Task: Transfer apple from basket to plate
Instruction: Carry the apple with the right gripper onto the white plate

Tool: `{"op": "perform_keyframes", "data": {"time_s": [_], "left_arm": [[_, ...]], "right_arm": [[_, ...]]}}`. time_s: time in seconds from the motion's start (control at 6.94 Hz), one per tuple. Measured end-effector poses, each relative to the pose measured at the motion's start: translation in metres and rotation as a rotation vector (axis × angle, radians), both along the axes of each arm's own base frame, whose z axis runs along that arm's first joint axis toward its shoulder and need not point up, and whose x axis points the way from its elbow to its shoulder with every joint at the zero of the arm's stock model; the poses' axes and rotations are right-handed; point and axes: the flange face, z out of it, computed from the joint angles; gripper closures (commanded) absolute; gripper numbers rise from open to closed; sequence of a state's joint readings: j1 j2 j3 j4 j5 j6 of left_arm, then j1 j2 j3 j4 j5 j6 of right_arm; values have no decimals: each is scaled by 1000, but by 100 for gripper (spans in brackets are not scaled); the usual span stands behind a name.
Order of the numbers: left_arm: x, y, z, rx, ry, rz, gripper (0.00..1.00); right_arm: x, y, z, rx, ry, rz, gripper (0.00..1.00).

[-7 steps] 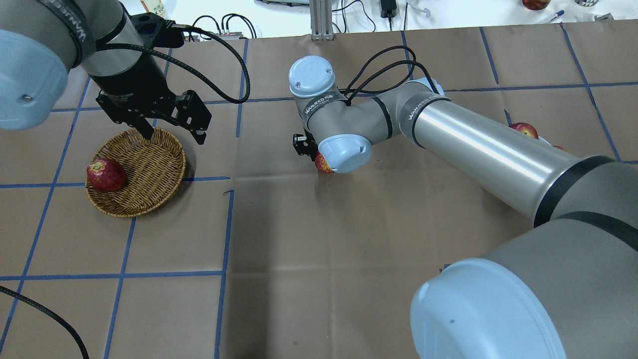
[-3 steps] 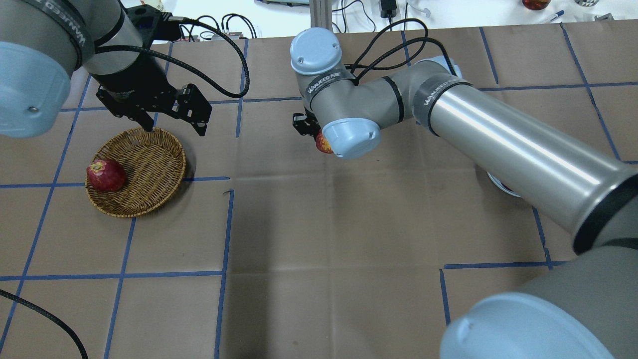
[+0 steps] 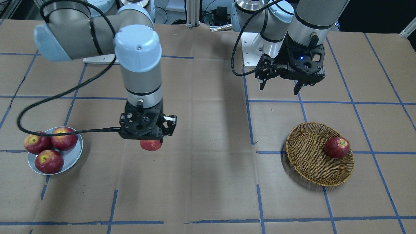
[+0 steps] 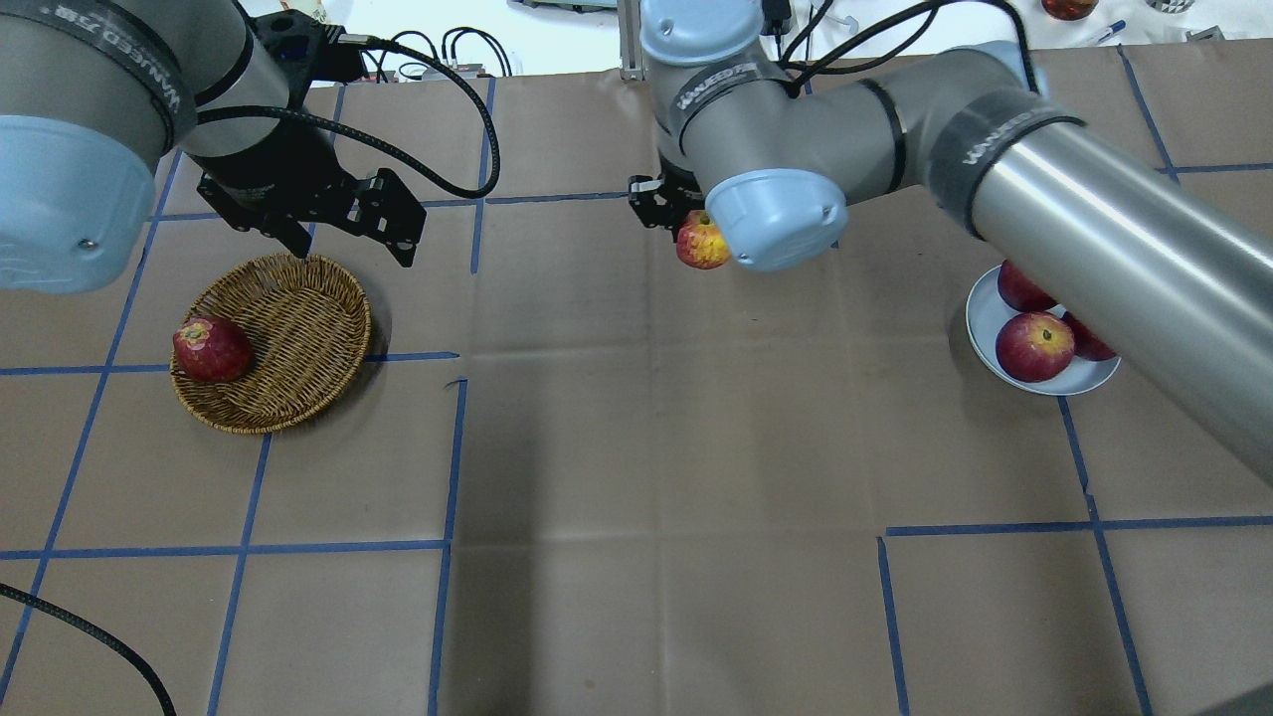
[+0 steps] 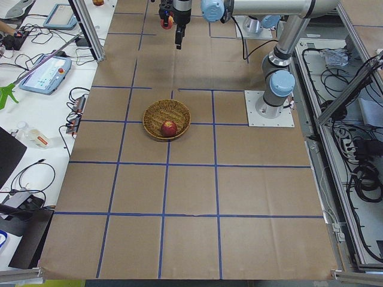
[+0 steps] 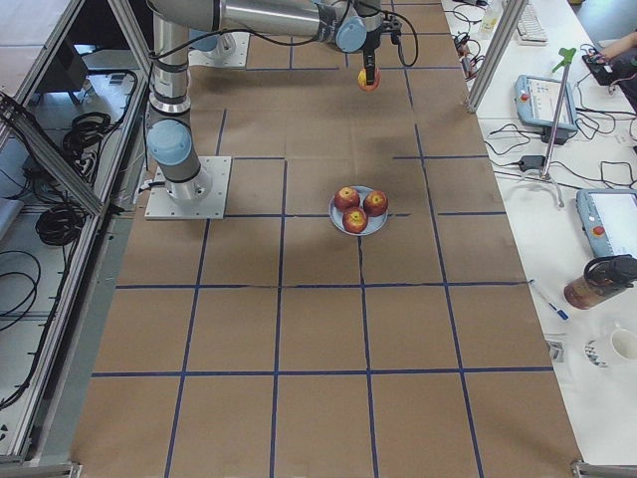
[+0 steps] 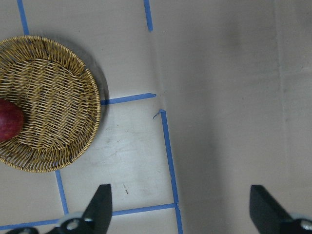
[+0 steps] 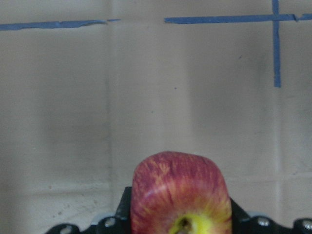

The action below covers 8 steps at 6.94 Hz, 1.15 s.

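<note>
My right gripper (image 3: 150, 140) is shut on the apple (image 4: 702, 242), which is pinkish-red and streaked, with a yellow patch at the stem (image 8: 179, 192). It holds the apple above the table's middle, between basket and plate. The wicker basket (image 4: 298, 328) lies on my left side and holds one darker red apple (image 4: 211, 349). My left gripper (image 4: 350, 251) is open and empty, hovering high beside the basket, toward the table's middle. The pale grey-blue plate (image 4: 985, 316) lies on my right side with three red apples (image 4: 1034, 346) on it. My right arm covers part of the plate in the overhead view.
Brown paper with blue tape lines covers the table (image 4: 636, 447). In the front-facing view the plate (image 3: 72, 158) is at the left and the basket (image 3: 305, 152) at the right. Cables and devices lie beyond the table's far edge.
My right arm has carried the apple to the right and upward, and it has swung off the plate, which now shows. My left gripper has hardly moved and stays open.
</note>
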<state>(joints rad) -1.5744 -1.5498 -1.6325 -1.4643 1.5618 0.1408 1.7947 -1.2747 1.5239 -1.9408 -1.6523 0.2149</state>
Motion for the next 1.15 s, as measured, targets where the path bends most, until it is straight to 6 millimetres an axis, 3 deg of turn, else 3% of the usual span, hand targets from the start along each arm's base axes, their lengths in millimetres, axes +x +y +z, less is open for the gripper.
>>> {"op": "perform_keyframes", "data": {"time_s": [0.29, 0.43, 0.86, 1.15], "left_arm": [[1, -1, 3, 4, -3, 4, 0], [1, -2, 4, 5, -3, 10, 0], [1, -6, 6, 8, -4, 15, 0], [1, -6, 7, 11, -4, 16, 0]], "right_arm": [[-93, -10, 28, 36, 29, 92, 47], [-141, -16, 30, 55, 40, 131, 47], [-285, -16, -1, 134, 22, 212, 48], [-348, -4, -38, 148, -16, 240, 48]]}}
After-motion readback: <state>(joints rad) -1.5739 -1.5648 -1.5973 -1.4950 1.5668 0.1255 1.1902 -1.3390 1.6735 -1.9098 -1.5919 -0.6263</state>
